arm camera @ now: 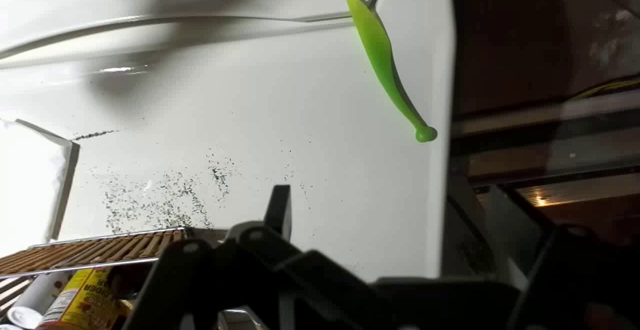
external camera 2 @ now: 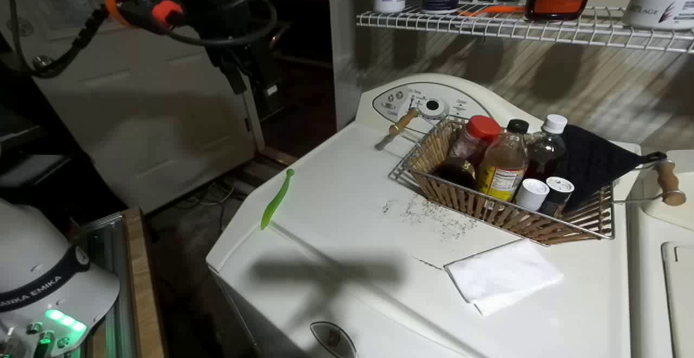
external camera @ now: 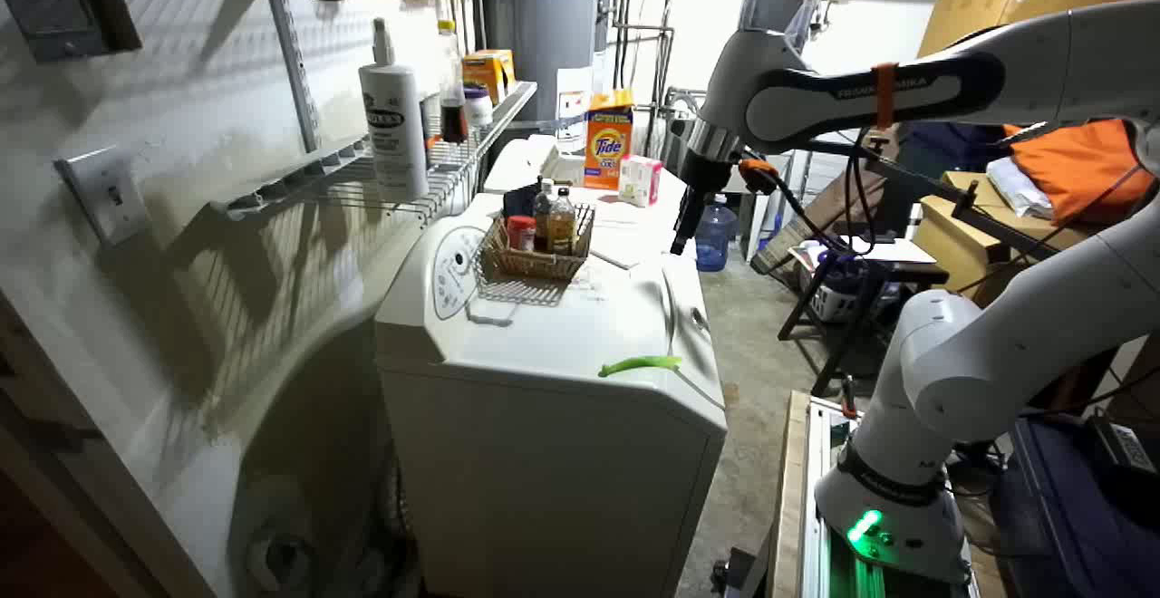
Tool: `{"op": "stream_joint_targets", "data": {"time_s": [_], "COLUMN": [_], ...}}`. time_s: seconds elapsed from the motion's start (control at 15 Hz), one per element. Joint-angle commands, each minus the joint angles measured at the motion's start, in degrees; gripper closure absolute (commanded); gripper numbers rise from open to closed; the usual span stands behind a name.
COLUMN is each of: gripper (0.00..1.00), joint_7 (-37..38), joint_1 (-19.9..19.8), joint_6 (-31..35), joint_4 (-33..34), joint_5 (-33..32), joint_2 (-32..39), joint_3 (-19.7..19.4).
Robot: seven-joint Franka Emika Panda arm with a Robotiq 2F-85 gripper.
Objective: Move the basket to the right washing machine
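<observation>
The basket (external camera 2: pixel 534 229) is woven brown wicker with a wire frame and a wooden handle at each end. It holds bottles, a red-lidded jar and a black cloth-like item. It sits upright on the near white machine by the control panel, and also shows in an exterior view (external camera: pixel 544 265) and the wrist view (arm camera: pixel 107 250). The right washing machine (external camera 2: pixel 653 249) is partly seen beside it, also in an exterior view (external camera: pixel 616 215). The basket's right handle overhangs its edge. My gripper (external camera: pixel 681 249), also in view (external camera 2: pixel 254 88), is open and empty above the near machine (arm camera: pixel 392 215), apart from the basket.
A green spoon-like object (external camera 2: pixel 276 200) lies near the near machine's edge. A folded white cloth (external camera 2: pixel 504 276) lies before the basket, with dark crumbs around. A wire shelf (external camera: pixel 453 172) with bottles overhangs the wall side. A Tide box (external camera: pixel 607 140) stands on the far machine.
</observation>
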Motion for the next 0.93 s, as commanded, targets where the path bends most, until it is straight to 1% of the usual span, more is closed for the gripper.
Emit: {"op": "stream_joint_targets", "data": {"time_s": [0.0, 0.8, 0.87], "gripper": [0.0, 0.0, 0.0], "joint_7": [-0.23, -0.23, 1.41], "joint_1": [-0.47, -0.47, -0.88], "joint_6": [-0.16, -0.16, 2.47], "joint_4": [0.14, 0.14, 0.18], "joint_5": [0.31, 0.31, -0.77], "joint_2": [0.09, 0.09, 0.6], "joint_3": [0.41, 0.41, 1.45]}}
